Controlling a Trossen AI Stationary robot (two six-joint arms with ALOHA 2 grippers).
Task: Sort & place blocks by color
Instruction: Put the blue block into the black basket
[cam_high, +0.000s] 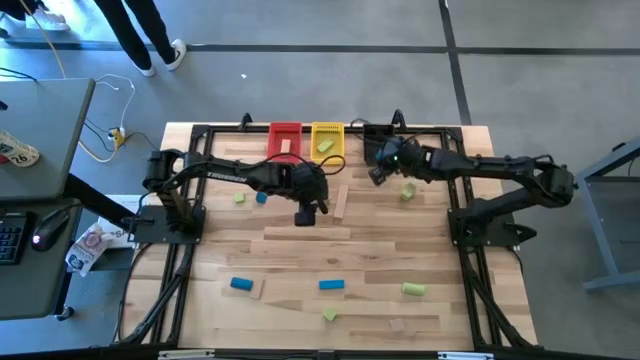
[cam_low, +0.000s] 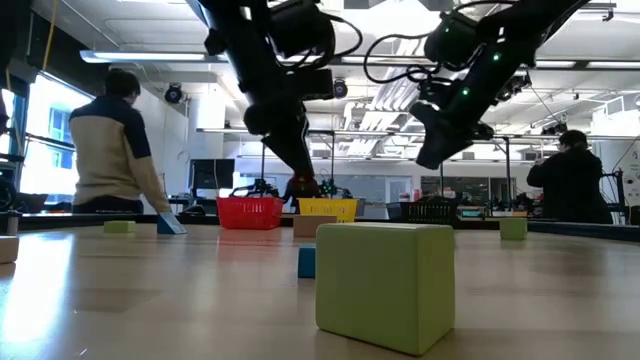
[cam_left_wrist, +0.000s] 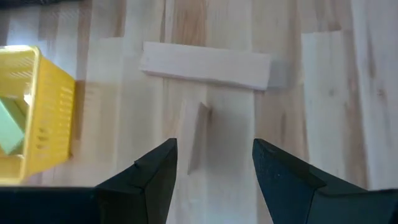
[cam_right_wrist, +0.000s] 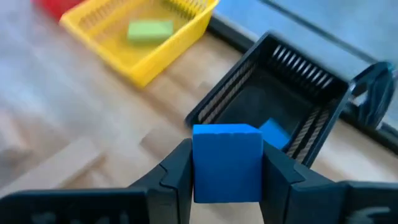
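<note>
Delivery is the step in hand: the right gripper (cam_right_wrist: 227, 180) clamps a small blue cube block (cam_right_wrist: 227, 162) just short of the black slatted rectangular bin (cam_right_wrist: 311, 93), where what looks like another blue block (cam_right_wrist: 273, 132) already lies. Next it should carry forward over the rim and release. The left gripper (cam_left_wrist: 214, 165) hovers open and empty above a pale natural wood bar (cam_left_wrist: 205, 65) beside the yellow mesh bin (cam_left_wrist: 37, 112).

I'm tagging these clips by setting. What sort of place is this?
Probably a robotics lab or open workshop: a wooden table framed with arm mounts, a desk with cables beside it, and ceiling strip lights over people at benches behind.
</note>
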